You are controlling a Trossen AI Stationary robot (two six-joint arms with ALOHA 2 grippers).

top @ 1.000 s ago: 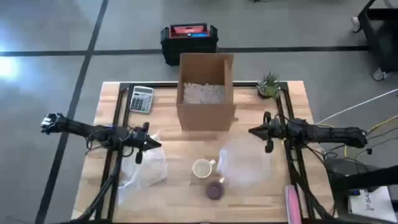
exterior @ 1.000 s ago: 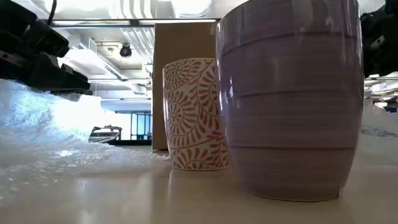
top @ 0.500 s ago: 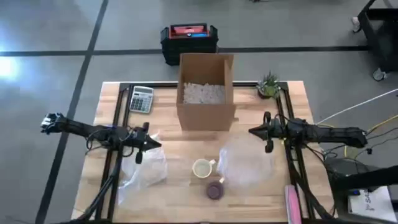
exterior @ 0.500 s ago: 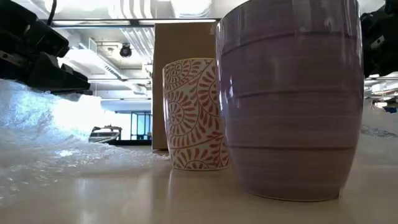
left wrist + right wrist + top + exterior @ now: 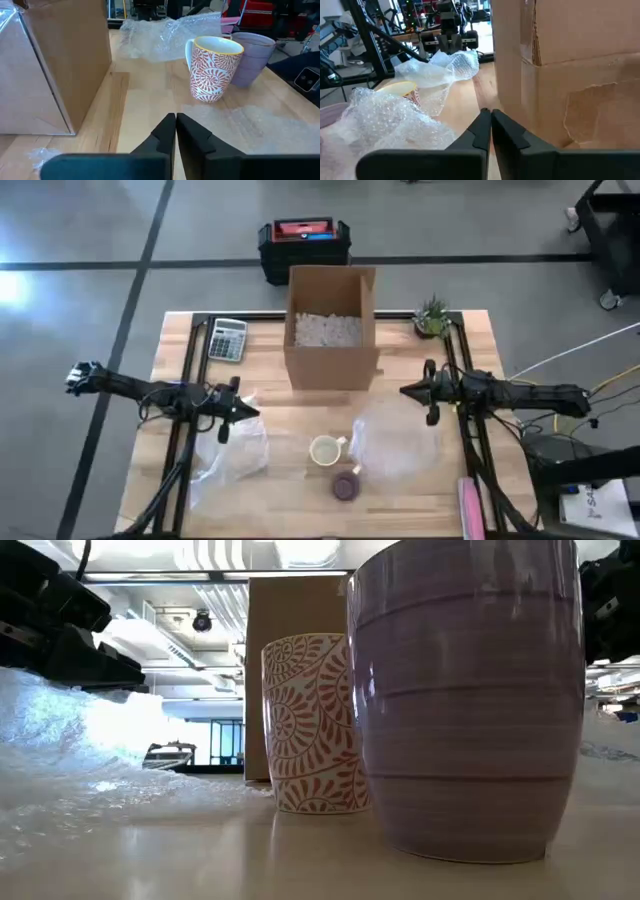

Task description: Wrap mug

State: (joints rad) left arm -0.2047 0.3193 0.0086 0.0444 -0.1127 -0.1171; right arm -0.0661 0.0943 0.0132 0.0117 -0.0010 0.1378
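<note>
A white mug with a red swirl pattern (image 5: 325, 450) (image 5: 212, 70) stands upright on the wooden table. A purple mug (image 5: 346, 485) (image 5: 465, 700) stands upright just nearer the front edge. One sheet of bubble wrap (image 5: 395, 438) lies right of the patterned mug and another (image 5: 232, 448) lies left of it. My left gripper (image 5: 255, 412) (image 5: 176, 120) hovers shut above the left sheet, pointing toward the mugs. My right gripper (image 5: 403, 391) (image 5: 490, 116) hovers shut over the far edge of the right sheet, beside the box. Neither holds anything.
An open cardboard box (image 5: 330, 325) with white filling stands at the table's far middle. A calculator (image 5: 227, 338) lies at the far left and a small plant (image 5: 432, 318) at the far right. A pink object (image 5: 470, 505) lies at the near right edge.
</note>
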